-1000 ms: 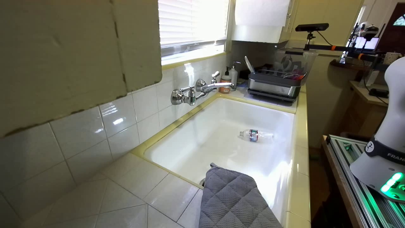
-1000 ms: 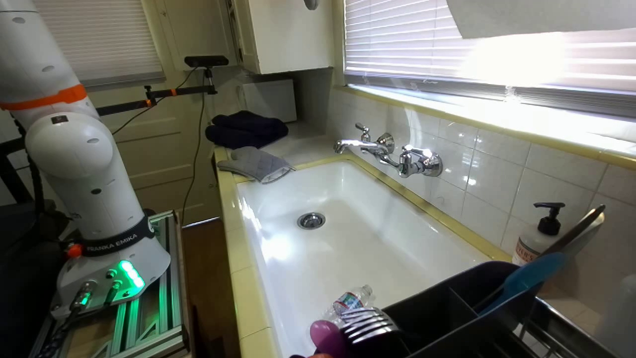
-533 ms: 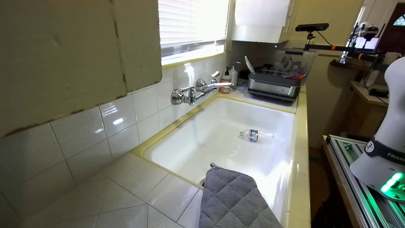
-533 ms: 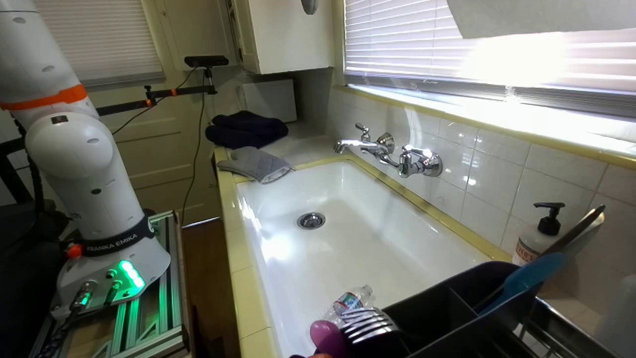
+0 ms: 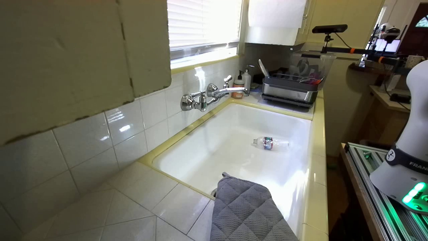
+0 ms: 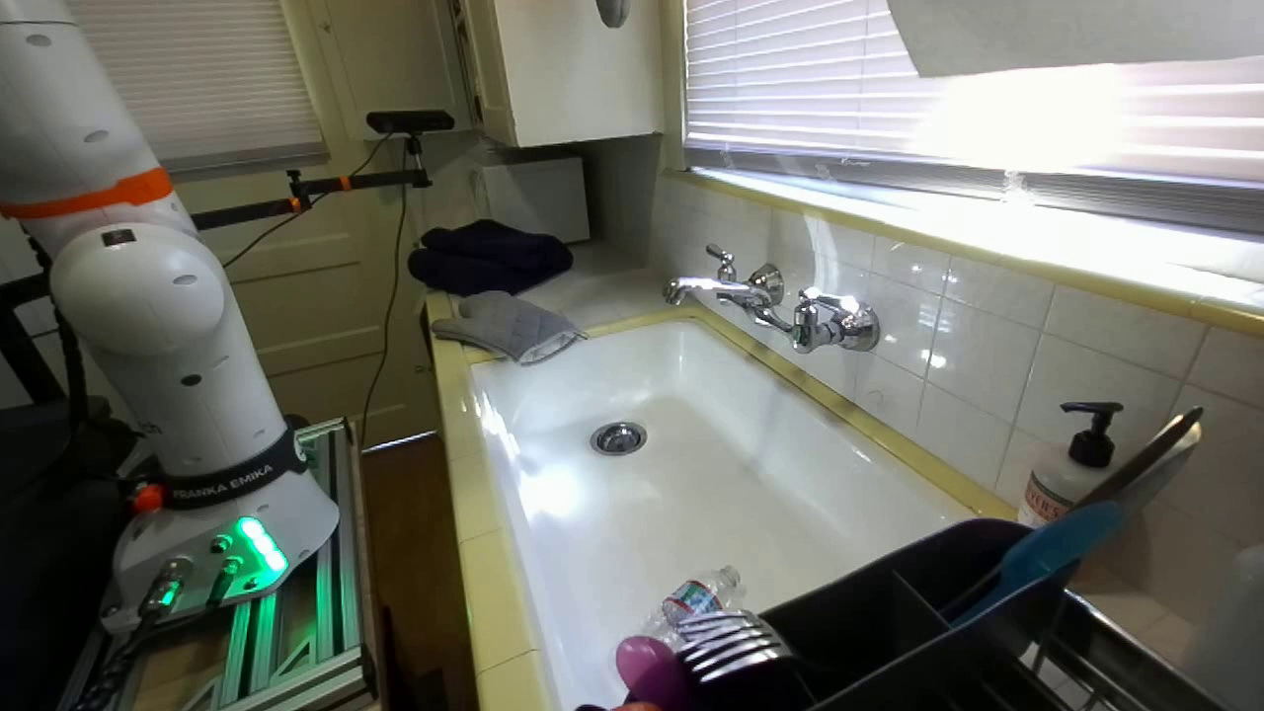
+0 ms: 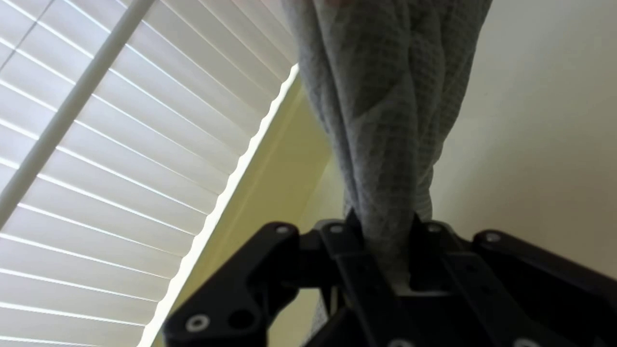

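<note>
My gripper (image 7: 388,224) shows only in the wrist view. Its two black fingers are closed on a bunched grey cloth (image 7: 385,111) with a fine grid texture, which stretches away from the jaws. A small grey tip (image 6: 613,12) hangs at the top edge in an exterior view; it may be part of this cloth. A grey oven mitt lies on the counter at the sink's edge in both exterior views (image 5: 247,207) (image 6: 518,328). A clear plastic bottle lies on its side in the white sink (image 5: 214,160), seen in both exterior views (image 5: 268,143) (image 6: 696,595).
A chrome faucet (image 5: 230,90) juts from the tiled wall over the sink. A dish rack (image 5: 290,89) with utensils and soap bottles (image 5: 238,87) stand at one end. A dark folded cloth (image 6: 491,257) lies beyond the mitt. Window blinds (image 7: 120,168) and a wall cabinet (image 6: 583,74) are above.
The small grey tip at the top edge of an exterior view hangs slightly lower than one second ago. The bottle, mitt and visible arm base have not moved.
</note>
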Robot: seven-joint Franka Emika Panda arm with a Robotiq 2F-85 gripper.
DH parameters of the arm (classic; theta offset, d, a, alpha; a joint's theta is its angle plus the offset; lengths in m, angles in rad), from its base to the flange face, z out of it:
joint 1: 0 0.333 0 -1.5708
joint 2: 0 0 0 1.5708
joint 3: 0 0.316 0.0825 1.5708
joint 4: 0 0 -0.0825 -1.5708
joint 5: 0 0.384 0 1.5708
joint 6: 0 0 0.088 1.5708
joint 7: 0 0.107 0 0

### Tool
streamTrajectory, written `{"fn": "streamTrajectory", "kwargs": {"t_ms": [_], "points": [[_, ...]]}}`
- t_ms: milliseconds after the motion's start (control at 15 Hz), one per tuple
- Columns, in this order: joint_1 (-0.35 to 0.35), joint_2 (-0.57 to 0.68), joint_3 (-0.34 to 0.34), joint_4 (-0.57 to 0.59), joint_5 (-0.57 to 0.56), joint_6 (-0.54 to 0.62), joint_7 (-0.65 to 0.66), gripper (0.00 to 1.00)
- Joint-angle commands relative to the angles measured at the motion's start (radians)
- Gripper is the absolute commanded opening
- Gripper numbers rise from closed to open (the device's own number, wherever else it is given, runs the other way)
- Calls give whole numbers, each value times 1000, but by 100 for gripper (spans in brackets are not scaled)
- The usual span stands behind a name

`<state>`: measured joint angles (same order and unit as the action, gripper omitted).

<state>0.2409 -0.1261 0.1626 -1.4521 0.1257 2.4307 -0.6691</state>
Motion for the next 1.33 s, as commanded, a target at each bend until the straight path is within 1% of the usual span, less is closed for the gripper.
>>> {"fn": "streamTrajectory", "kwargs": {"t_ms": [0, 533, 1200, 1267], "points": [[1, 3, 12, 29, -25, -32, 17, 4], [-8, 31, 19, 55, -74, -71, 35, 4], [-2, 67, 20, 97, -67, -152, 38, 4], [-3, 69, 20, 100, -73, -149, 47, 6]]}}
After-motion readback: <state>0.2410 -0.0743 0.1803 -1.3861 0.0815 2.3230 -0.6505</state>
